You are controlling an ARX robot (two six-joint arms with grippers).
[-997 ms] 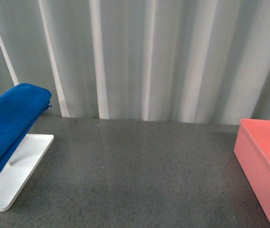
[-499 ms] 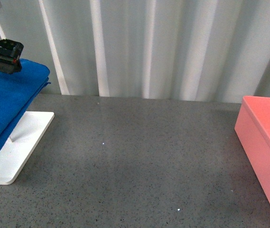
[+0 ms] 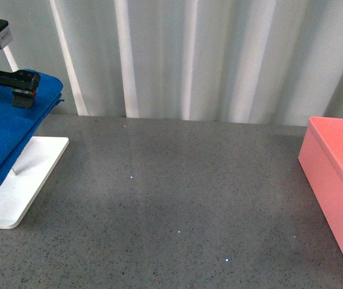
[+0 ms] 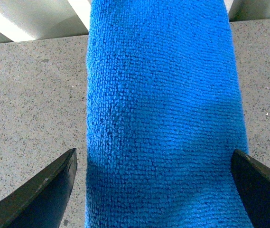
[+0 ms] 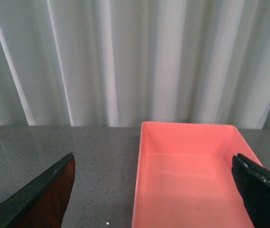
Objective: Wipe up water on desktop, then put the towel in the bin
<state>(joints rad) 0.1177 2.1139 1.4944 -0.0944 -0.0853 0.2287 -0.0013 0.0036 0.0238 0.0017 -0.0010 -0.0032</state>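
1. Front view: the desktop point(image 3: 177, 205) is seen spanning the frame, dark grey with fine speckles. A pale pleated curtain point(image 3: 219, 60) is hung behind it.
2. The towel point(image 3: 2, 132) is draped at far left, sloping down toward the camera above a white rack base point(image 3: 23, 186). The base is laid flat on the desktop.
3. The left gripper point(image 3: 22, 96) is positioned at the towel's upper far end, right at the top fold. Contact cannot be judged from this view.
4. The bin point(image 3: 334, 180) is placed at the far right edge, well apart from the towel. It is partly cut off by the frame.
5. Three small bright specks point(image 3: 131, 177) are noted on the bare desktop between base and bin. Whether they are water cannot be told.
6. Left wrist view: the jaws are spread wide, with one dark finger point(image 4: 44, 194) on each side of the towel. The towel is run lengthwise between them and is not clamped.
7. Right wrist view: the right gripper point(image 5: 153, 161) is spread open and empty, with its fingers point(image 5: 40, 199) at the frame corners. The bin is viewed open side up ahead of it, and its smooth inner floor is visible.
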